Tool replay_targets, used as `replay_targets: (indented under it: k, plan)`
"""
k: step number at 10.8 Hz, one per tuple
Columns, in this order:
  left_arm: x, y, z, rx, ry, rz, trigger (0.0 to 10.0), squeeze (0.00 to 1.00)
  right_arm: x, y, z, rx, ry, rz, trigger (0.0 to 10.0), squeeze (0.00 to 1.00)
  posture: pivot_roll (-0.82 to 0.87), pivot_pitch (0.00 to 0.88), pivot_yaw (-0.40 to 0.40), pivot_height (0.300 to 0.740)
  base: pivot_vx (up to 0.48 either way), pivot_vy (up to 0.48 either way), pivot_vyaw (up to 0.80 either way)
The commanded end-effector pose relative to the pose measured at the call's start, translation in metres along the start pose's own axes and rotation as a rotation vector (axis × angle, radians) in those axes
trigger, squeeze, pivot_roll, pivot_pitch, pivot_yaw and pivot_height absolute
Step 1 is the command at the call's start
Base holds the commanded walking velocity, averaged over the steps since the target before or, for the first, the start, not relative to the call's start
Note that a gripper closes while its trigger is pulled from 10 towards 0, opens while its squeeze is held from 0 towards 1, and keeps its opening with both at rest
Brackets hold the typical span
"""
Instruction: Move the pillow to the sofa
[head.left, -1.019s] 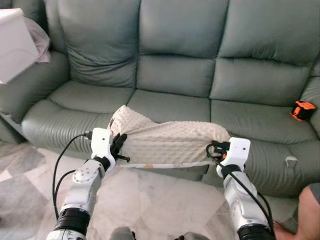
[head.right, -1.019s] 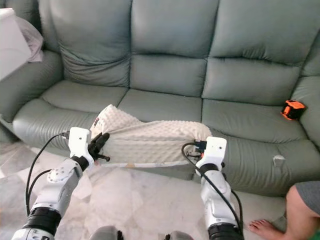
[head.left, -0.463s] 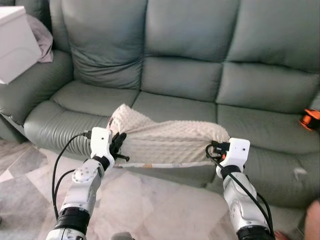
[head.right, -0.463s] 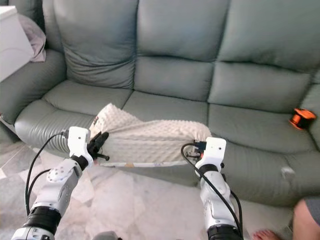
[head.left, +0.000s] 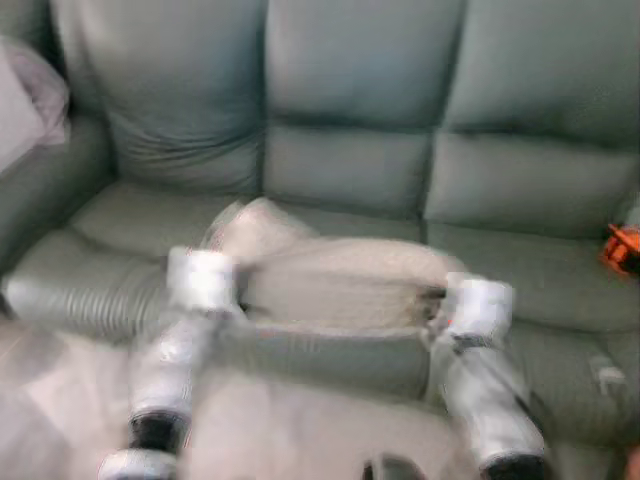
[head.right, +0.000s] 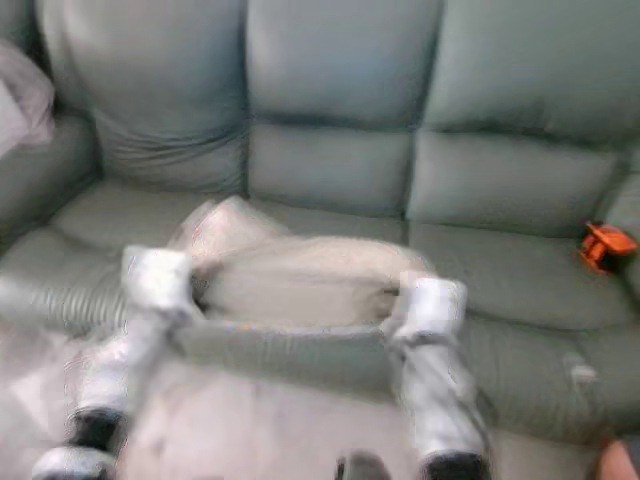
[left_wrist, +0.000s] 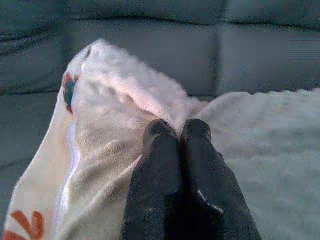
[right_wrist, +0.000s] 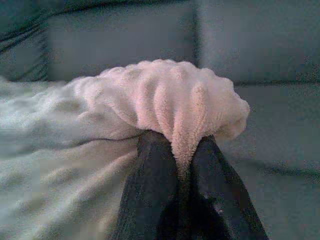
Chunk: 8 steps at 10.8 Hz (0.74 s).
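Observation:
A cream, nubby pillow hangs between my two arms over the front of the grey-green sofa. The eye views are blurred by motion. My left gripper is shut on the pillow's left end, its black fingers pressed together in the fleece. My right gripper is shut on the right end, a fold of fabric pinched between its fingers. In the eye views the left wrist and right wrist hold the pillow level, above the seat cushion's front edge.
An orange object lies on the sofa's right seat. A pale cloth rests on the left armrest. Light marble floor lies below the arms.
The camera has moved closer to the sofa and the view has blurred. Both grippers still hold the pillow, which now sits nearer the seat cushions.

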<state>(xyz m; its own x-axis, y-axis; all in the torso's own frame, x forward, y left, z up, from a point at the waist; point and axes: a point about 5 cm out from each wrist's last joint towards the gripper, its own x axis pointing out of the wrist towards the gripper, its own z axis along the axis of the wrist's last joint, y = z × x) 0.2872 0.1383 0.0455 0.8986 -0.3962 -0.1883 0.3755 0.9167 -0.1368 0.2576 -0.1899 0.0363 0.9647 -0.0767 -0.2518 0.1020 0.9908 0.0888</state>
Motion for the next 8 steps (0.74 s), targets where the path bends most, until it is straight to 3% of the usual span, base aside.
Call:
replay_targets:
  k: [1, 5, 8]
  plan:
    - [-0.0074, 0.0218, 0.0091, 0.035, -0.026, 0.061, 10.0, 0.00, 0.0041, 0.0170, 0.0107, 0.015, -0.044, 0.048, 10.0, 0.00, -0.05, 0.000, 0.030, 0.740, 0.480, 0.000, 0.00]
    - [-0.0058, 0.0170, 0.0063, 0.058, -0.008, 0.042, 10.0, 0.00, 0.0050, 0.0183, 0.0098, 0.013, -0.033, 0.050, 10.0, 0.00, -0.05, 0.000, 0.029, 0.740, 0.000, 0.000, 0.00]
    - [-0.0062, 0.0167, 0.0051, 0.069, 0.002, 0.047, 10.0, 0.00, 0.0062, 0.0194, 0.0103, 0.011, -0.030, 0.056, 10.0, 0.00, -0.05, 0.000, 0.028, 0.740, 0.000, 0.480, -0.18]
